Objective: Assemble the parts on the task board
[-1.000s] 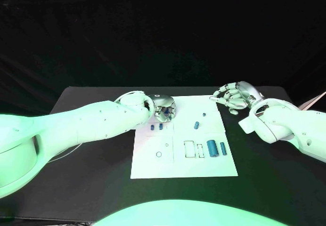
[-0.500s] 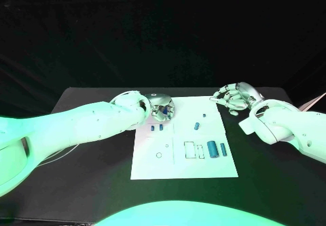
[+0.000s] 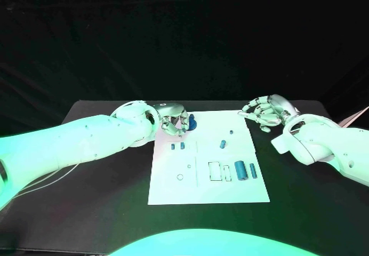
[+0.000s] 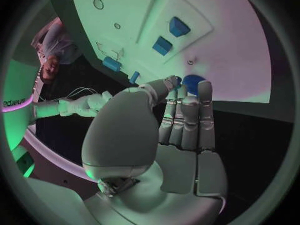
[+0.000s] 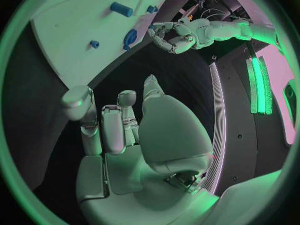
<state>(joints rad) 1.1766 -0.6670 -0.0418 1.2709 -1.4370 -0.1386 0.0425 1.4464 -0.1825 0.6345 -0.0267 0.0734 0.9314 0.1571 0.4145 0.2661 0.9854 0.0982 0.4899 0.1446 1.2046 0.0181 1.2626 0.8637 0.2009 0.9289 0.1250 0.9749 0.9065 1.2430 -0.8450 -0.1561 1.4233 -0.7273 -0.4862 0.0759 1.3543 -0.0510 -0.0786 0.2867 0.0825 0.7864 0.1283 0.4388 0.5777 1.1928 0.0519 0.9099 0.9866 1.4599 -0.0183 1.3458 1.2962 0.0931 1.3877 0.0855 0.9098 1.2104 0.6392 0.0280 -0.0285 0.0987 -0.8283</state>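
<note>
While the left hand (image 3: 173, 118) fingers pinch a blue part (image 3: 191, 124), right hand (image 3: 266, 111) fingers curl, holding nothing

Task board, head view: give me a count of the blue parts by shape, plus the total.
1 blue round disc
2 small blue blocks
3 blue cylinders
1 tiny blue peg
Total: 7

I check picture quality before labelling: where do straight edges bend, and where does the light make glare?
Left wrist view: the white task board has curved edges from fisheye distortion. Right wrist view: a bright green light strip glares near the rim. Head view: green light washes the white left arm; the black table stays dark.
</note>
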